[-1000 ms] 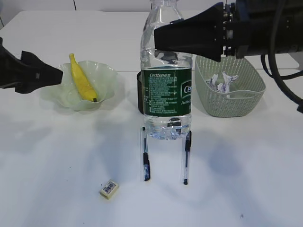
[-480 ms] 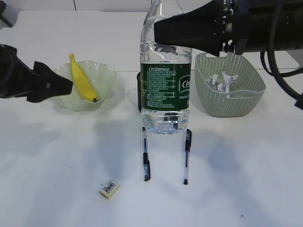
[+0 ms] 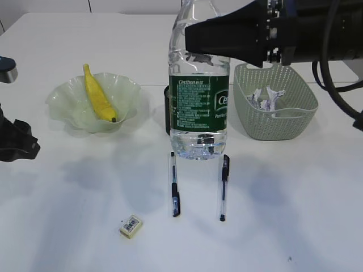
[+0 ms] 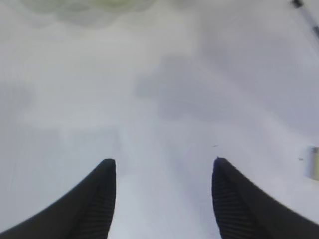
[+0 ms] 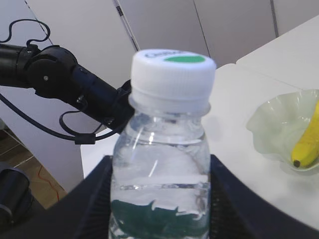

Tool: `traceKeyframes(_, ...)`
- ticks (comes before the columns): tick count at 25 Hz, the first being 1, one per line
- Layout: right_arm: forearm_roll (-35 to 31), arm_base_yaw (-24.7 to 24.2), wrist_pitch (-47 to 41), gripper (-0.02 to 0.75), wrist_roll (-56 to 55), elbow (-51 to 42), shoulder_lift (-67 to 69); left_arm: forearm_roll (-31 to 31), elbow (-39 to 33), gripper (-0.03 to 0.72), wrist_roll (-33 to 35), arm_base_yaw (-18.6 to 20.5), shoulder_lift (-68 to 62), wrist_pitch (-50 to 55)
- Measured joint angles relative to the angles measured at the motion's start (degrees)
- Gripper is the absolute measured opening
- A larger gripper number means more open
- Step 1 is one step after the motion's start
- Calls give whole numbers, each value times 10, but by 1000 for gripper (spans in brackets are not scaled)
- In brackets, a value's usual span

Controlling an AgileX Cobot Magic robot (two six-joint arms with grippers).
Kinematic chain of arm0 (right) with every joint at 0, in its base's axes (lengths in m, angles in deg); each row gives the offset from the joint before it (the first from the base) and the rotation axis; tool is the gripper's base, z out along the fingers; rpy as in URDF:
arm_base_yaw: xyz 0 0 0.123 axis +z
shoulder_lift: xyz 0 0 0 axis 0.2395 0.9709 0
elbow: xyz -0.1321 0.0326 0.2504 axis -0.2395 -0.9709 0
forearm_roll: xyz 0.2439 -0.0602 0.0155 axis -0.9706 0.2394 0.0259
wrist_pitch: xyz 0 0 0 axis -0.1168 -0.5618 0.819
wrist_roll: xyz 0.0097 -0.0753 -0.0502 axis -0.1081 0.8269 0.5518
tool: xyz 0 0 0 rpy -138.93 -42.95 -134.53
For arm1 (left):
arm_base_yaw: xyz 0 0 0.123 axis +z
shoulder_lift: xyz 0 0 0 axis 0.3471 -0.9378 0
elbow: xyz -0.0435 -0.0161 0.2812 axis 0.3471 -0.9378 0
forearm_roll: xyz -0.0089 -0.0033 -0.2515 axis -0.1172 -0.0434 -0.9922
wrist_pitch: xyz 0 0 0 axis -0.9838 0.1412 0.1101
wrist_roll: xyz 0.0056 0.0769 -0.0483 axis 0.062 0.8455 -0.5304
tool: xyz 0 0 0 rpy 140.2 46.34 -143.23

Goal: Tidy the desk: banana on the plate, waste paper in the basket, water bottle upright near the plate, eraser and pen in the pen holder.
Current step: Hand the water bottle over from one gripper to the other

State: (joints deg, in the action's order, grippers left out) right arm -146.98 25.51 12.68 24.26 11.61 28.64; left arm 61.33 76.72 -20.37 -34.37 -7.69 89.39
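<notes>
My right gripper [image 3: 195,42] [image 5: 160,164] is shut on the shoulder of the water bottle [image 3: 198,85] [image 5: 167,149], which stands upright at the middle of the exterior view, white cap up. Left of it, the banana [image 3: 99,96] [image 5: 306,144] lies in the pale green plate [image 3: 127,90] [image 5: 269,124]. Crumpled waste paper [image 3: 266,97] sits in the green basket [image 3: 283,122]. The dark pen holder [image 3: 167,113] is mostly hidden behind the bottle. Two pens [image 3: 174,187] [image 3: 223,190] and the eraser [image 3: 130,226] [image 4: 313,163] lie on the table. My left gripper [image 4: 162,164] hangs open over bare table.
The left arm [image 3: 20,144] shows as a dark shape at the left edge of the exterior view. In the left wrist view, the plate's rim [image 4: 84,6] is at the top and a pen's end [image 4: 304,7] at the top right corner. The table's far edge lies behind the plate.
My left gripper has drawn back from beside the plate, leftward and down to the frame's edge. The bottle is still in the right gripper's hold.
</notes>
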Motion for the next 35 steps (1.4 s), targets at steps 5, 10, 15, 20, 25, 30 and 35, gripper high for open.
traceKeyframes(5,0,0,10,368,1,0,0,130,0,422,-164,1,0,-23)
traceKeyframes(10,0,0,14,368,1,0,0,127,-24,414,-185,1,0,-174)
traceKeyframes(15,0,0,15,368,1,0,0,123,-107,412,-187,1,0,-378)
traceKeyframes(20,0,0,34,368,1,0,0,134,-189,412,-211,1,0,-604)
traceKeyframes(25,0,0,41,368,1,0,0,257,-212,417,-302,1,0,-775)
traceKeyframes(30,0,0,41,368,2,0,0,402,-212,486,-409,1,0,-877)
traceKeyframes(35,-1,0,41,368,4,0,0,442,-212,575,-483,1,0,-934)
